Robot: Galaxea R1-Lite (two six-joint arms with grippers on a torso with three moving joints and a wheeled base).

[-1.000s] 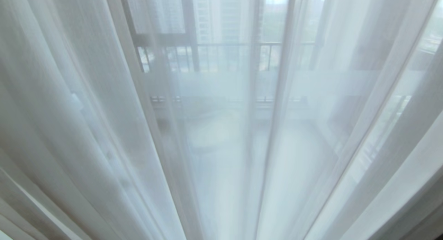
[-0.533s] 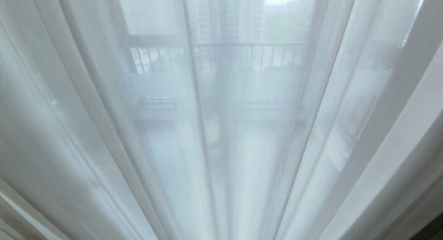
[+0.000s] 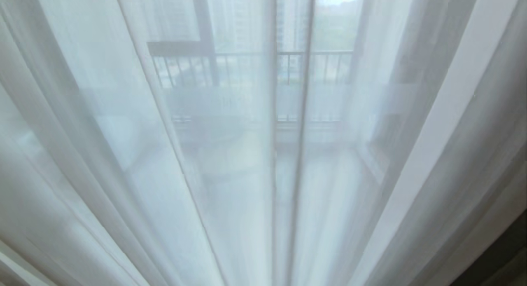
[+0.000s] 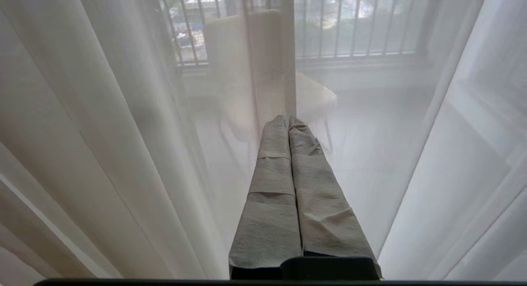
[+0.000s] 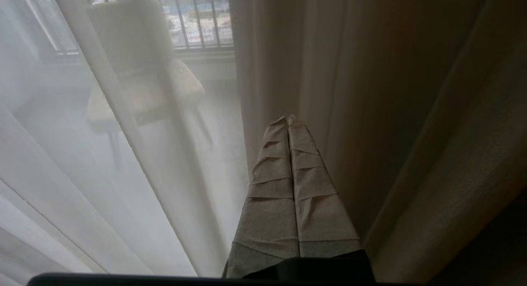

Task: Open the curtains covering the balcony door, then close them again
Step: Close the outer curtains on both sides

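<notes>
The curtains (image 3: 123, 154) hang shut across the whole head view, a thin see-through layer in long pale folds. A thicker beige layer (image 3: 486, 154) hangs at the right. The balcony door (image 3: 329, 100) shows only dimly through the fabric, as glass with a pale band across it. Neither gripper is in the head view. My left gripper (image 4: 287, 119) is shut and empty, its taped fingers pointing at the sheer curtain (image 4: 123, 133). My right gripper (image 5: 287, 118) is also shut and empty. It points at the line where the sheer layer (image 5: 82, 174) meets the beige layer (image 5: 391, 113).
Beyond the fabric I make out a balcony railing (image 3: 247, 55) and a pale chair (image 4: 313, 96), which the right wrist view shows too (image 5: 144, 88). A dark strip of floor (image 3: 510, 253) shows at the lower right corner.
The whole head view has shifted sideways, so the camera has moved; the folds and the railing behind them sit at different places in the picture.
</notes>
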